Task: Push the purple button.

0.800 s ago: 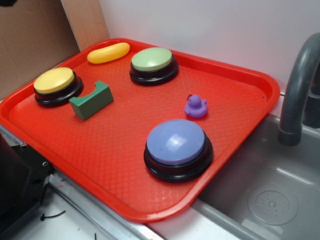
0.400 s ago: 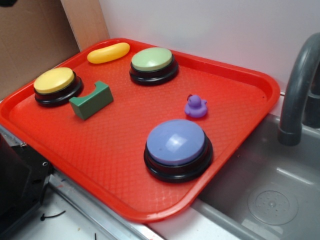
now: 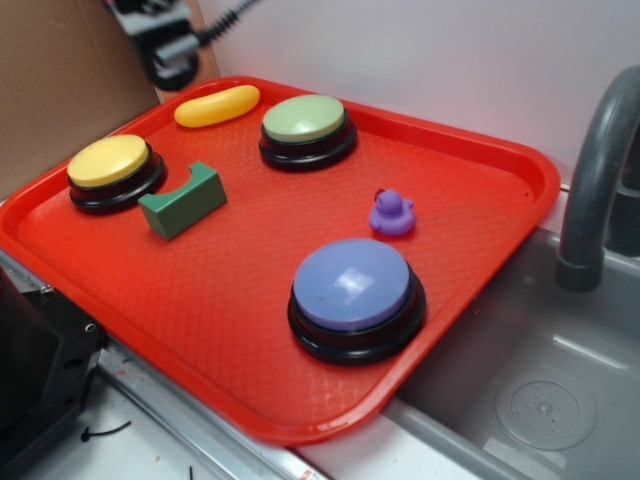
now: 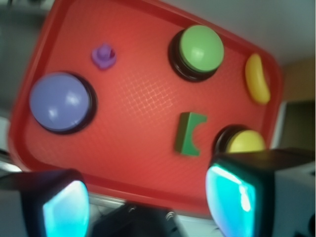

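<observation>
One purple button (image 3: 352, 285), large, domed, black-based, near the red tray's (image 3: 480, 150) front corner by the sink (image 3: 520, 390); purple duck (image 3: 392, 213) just behind it; gripper (image 4: 148, 197) high over the far back-left corner, fingers spread wide, empty; button lies diagonally across the tray from it, well apart.

Open air hangs above the large bluish-purple domed push-button (image 3: 351, 284) at the near right of the red plastic tray (image 3: 200, 300), with bare tray to its left. The small purple toy duck (image 3: 391, 213) sits just behind it, apart. The green notched block (image 3: 183, 200), yellow-topped button (image 3: 108, 160), green-topped button (image 3: 304, 118) and yellow oblong piece (image 3: 217, 105) stand well clear. A grey curved faucet (image 3: 596, 170) rises beyond the tray's right edge.
</observation>
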`<state>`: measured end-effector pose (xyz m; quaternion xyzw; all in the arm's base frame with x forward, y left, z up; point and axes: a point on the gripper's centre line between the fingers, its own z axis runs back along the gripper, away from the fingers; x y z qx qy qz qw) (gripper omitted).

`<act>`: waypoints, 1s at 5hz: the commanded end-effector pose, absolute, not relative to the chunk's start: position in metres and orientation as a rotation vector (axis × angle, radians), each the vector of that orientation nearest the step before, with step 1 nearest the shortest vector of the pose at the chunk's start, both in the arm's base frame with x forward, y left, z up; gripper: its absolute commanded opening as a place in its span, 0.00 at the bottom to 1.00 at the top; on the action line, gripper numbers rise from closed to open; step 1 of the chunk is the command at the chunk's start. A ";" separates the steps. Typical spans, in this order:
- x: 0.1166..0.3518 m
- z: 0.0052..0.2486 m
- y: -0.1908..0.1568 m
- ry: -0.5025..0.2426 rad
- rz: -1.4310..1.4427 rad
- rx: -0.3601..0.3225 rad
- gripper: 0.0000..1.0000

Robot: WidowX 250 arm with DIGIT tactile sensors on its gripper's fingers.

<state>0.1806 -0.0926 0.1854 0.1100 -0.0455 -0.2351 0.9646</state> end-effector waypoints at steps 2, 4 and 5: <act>0.202 0.115 -0.125 -0.151 -0.807 0.013 1.00; 0.207 0.066 -0.153 -0.099 -0.964 -0.084 1.00; 0.209 0.053 -0.162 -0.062 -1.031 -0.076 1.00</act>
